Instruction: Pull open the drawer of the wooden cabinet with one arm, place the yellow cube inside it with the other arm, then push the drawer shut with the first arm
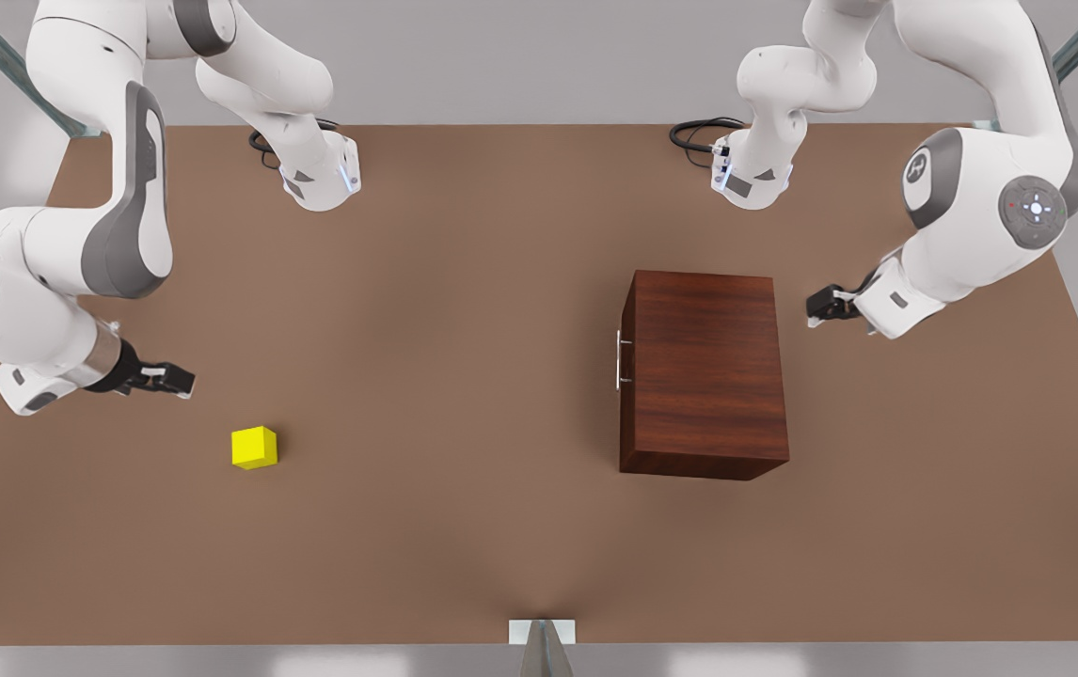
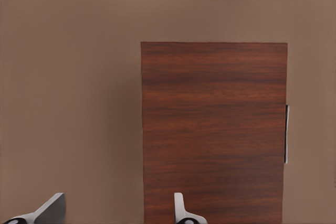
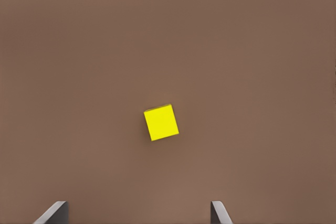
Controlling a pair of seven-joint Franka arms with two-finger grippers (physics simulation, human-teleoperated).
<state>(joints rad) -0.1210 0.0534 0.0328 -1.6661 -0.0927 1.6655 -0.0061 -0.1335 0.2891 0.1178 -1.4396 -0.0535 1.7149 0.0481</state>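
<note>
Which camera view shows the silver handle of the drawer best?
The front view: the handle stands clear as a bar off the wooden cabinet, on the side toward the yellow cube. The left wrist view shows it as a thin strip at the cabinet's edge.

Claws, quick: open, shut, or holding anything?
Left claw: open, empty, beside the cabinet.
Right claw: open, empty, near the cube.

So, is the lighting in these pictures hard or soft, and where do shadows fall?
Soft and even. In the front view the dark reddish-brown wooden cabinet and the small yellow cube cast only faint shadows on the brown table; in the right wrist view a weak shadow hugs the cube; no glare in the left wrist view.
</note>
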